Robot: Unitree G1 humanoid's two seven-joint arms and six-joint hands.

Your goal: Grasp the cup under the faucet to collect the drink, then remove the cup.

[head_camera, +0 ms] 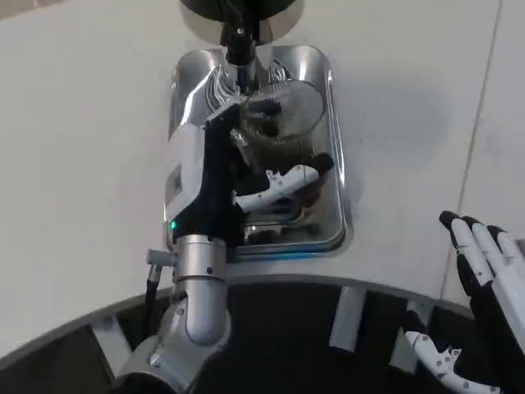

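I see my left hand (246, 176) reaching over the steel drip tray (338, 205), its fingers (287, 182) wrapped around the clear cup (283, 119) of dark drink. The cup is held above the tray just below the black faucet (238, 41), which is at twelve o'clock. My right hand (484, 279) hovers at four o'clock above the white table (82, 164), fingers spread, holding nothing.
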